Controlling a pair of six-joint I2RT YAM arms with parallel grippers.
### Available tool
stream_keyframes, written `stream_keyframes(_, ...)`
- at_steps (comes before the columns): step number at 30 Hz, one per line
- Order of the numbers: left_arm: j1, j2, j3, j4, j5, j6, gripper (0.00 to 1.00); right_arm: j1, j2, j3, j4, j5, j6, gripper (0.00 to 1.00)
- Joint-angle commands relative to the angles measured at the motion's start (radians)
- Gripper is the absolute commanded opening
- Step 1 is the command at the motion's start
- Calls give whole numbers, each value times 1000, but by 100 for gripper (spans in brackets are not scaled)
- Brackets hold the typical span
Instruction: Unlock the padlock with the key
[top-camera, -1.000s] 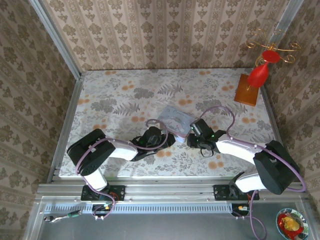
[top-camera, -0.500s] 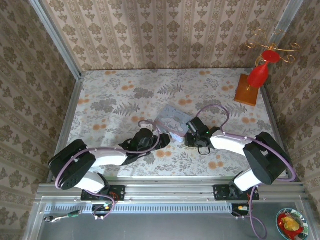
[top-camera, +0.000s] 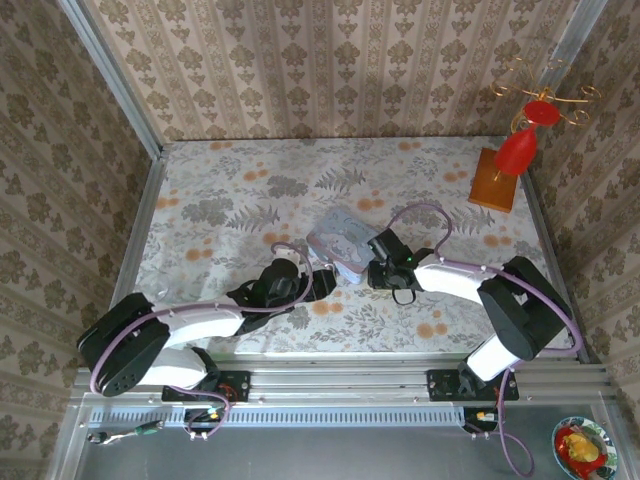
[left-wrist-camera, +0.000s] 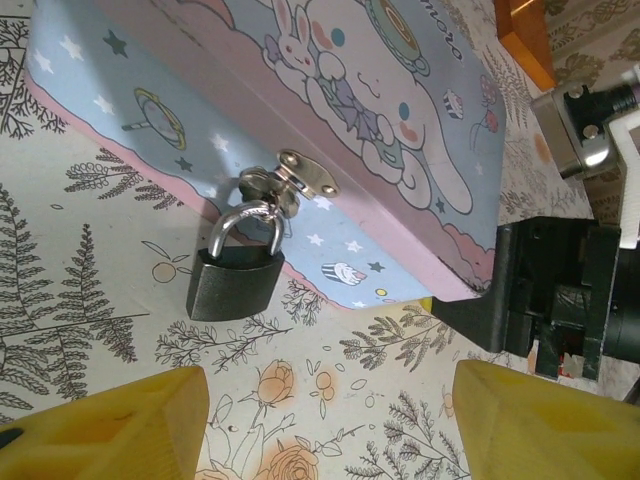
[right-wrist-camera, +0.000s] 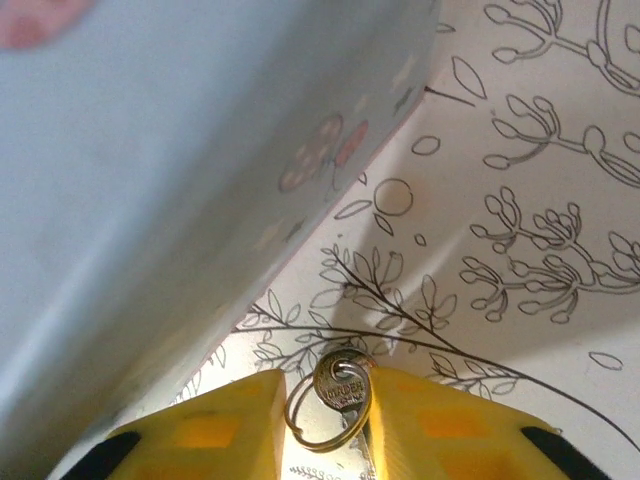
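— Where is the left claw (left-wrist-camera: 330, 425)?
— Low over the surface (top-camera: 230, 190), toward the middle of its near edge. It is released: its yellow fingers (left-wrist-camera: 110, 430) stand wide apart with nothing between them.
— And the padlock (left-wrist-camera: 235, 283)?
— Just ahead of that claw, a little left of its midline and clear of both fingers. The black body hangs from its shackle, and the shackle is hooked through the hasp (left-wrist-camera: 300, 175) on the long side of the tin (left-wrist-camera: 330, 90).
— And to the right?
— The right claw (right-wrist-camera: 330, 420) sits close by the tin's right-hand end, clenched on the key (right-wrist-camera: 343, 385). The key's head shows between that claw's yellow fingers (right-wrist-camera: 210, 430). The blade is hidden, so I can't tell which way it points.
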Motion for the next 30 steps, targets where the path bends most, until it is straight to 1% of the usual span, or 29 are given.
stream_keyframes(1,7,-28,-16,-40,-16,35,67,-4,11,22,-29,35,-16,25)
stream_keyframes(8,15,-46,-16,-69,-18,50,67,-4,-28,6,-25,34,-15,15)
stream_keyframes(10,19,-52,-11,-78,-14,58,67,-4,-43,1,-25,33,-21,9)
stream_keyframes(12,22,-62,-5,-86,-5,73,67,-4,-76,-9,-27,22,-28,6)
stream_keyframes(14,23,-78,2,-92,7,102,67,-4,-139,-24,-40,-2,-32,4)
stream_keyframes(17,21,-110,36,-133,33,192,66,-2,-292,-57,-48,-88,-48,3)
stream_keyframes(20,22,-137,73,-173,68,269,66,-1,-426,-88,-36,-218,-73,1)
stream_keyframes(23,11,-168,92,-130,152,372,63,1,-537,-114,-13,-323,-85,0)
stream_keyframes(27,-59,-216,108,-107,159,561,62,6,-646,-110,-27,-406,-92,0)
stream_keyframes(29,-86,-220,110,-87,191,649,62,11,-686,-94,-40,-445,-98,0)
stream_keyframes(30,-94,-219,101,-48,227,706,60,15,-705,-85,-46,-462,-98,0)
